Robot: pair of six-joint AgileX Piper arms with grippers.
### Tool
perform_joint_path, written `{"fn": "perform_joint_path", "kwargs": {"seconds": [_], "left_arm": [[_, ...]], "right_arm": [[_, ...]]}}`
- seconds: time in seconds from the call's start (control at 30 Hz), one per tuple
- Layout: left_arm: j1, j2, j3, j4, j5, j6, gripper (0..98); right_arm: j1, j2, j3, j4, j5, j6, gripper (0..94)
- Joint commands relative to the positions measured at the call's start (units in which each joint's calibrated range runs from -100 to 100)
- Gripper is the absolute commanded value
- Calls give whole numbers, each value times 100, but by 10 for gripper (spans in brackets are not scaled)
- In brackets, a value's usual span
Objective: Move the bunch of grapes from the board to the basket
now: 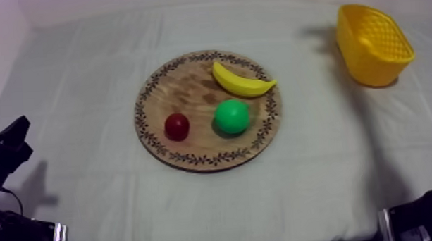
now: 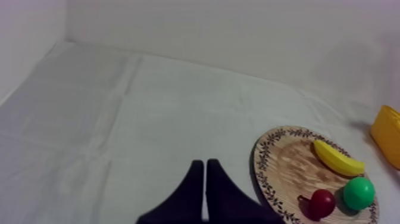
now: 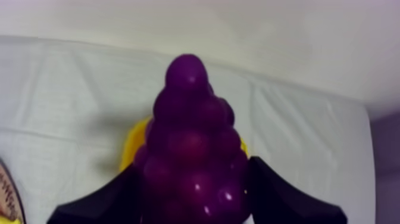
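A purple bunch of grapes [image 3: 193,149] sits upright between the two black fingers of my right gripper [image 3: 194,168], which is shut on it. Just behind the grapes a bit of the yellow basket [image 3: 133,144] peeks out. In the top view the yellow basket [image 1: 373,43] stands at the far right of the table. The round wooden board [image 1: 189,88] lies mid-table and has no grapes on it. My left gripper [image 2: 205,165] is shut on nothing, its fingers a narrow wedge over the cloth left of the board [image 2: 286,161]. It rests low at the left edge [image 1: 16,132].
On the board lie a banana [image 1: 241,82], a round green fruit [image 1: 231,116] and a small red fruit [image 1: 177,126]. A black part of my right arm [image 1: 428,216] sits at the lower right edge. Bare cloth lies between board and basket.
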State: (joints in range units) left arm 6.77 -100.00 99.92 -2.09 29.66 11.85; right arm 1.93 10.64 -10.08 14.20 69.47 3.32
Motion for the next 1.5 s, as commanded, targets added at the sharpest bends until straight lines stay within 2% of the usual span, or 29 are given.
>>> {"fn": "perform_joint_path", "kwargs": {"seconds": [0.0, 0.17, 0.27, 0.57, 0.8, 1.0, 1.23, 1.47], "left_arm": [[0, 0, -3, 2, 1, -1, 1], [0, 0, -3, 2, 1, -1, 1], [0, 0, -3, 2, 1, -1, 1], [0, 0, -3, 2, 1, -1, 1], [0, 0, -3, 2, 1, -1, 1], [0, 0, -3, 2, 1, -1, 1], [0, 0, -3, 2, 1, -1, 1], [0, 0, -3, 2, 1, -1, 1]], "right_arm": [[89, 52, 262, 78, -107, -337, 423], [200, 263, 822, 383, -454, -895, 427], [281, 447, 1082, 347, -565, -918, 428], [426, 1014, 1355, -20, -741, -435, 432], [605, 1362, 1245, -757, -926, 390, 447], [752, 1615, 963, -1171, -999, 743, 505], [742, 1696, 896, -1328, -1148, 920, 632], [663, 1481, 944, -1222, -1201, 878, 642]]}}
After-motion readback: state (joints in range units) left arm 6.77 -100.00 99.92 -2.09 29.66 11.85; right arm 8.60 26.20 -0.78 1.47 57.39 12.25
